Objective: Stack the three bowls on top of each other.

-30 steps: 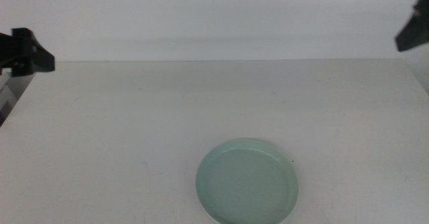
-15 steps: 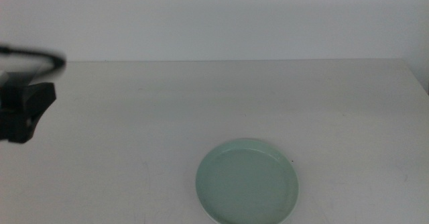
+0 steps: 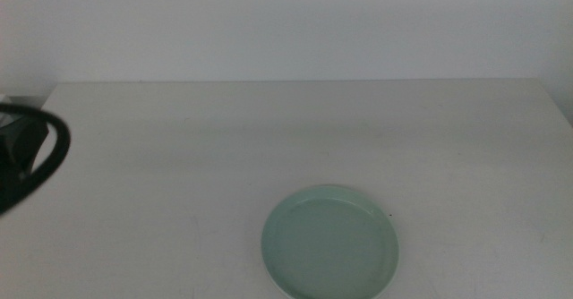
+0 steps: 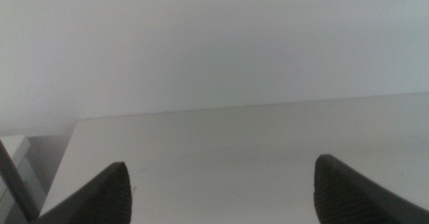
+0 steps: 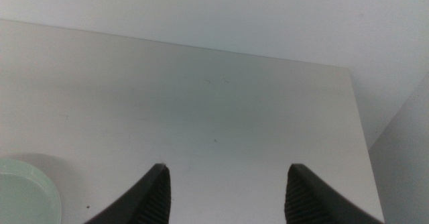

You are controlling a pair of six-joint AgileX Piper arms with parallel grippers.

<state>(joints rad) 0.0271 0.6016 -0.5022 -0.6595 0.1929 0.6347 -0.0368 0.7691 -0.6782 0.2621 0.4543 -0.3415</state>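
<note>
Shifted at the counter's (image 3: 179, 156) left edge since half a second ago: left arm, now only a dark cable loop and body showing in the middle view. Right arm out of that view. Left tool (image 4: 221, 194) spread wide, holding nothing, above bare counter. Right tool (image 5: 226, 196) likewise released. Mint bowl (image 3: 329, 243) near front centre (white rim peeking beneath; stack not countable). Bowl edge just visible by right tool.
</note>
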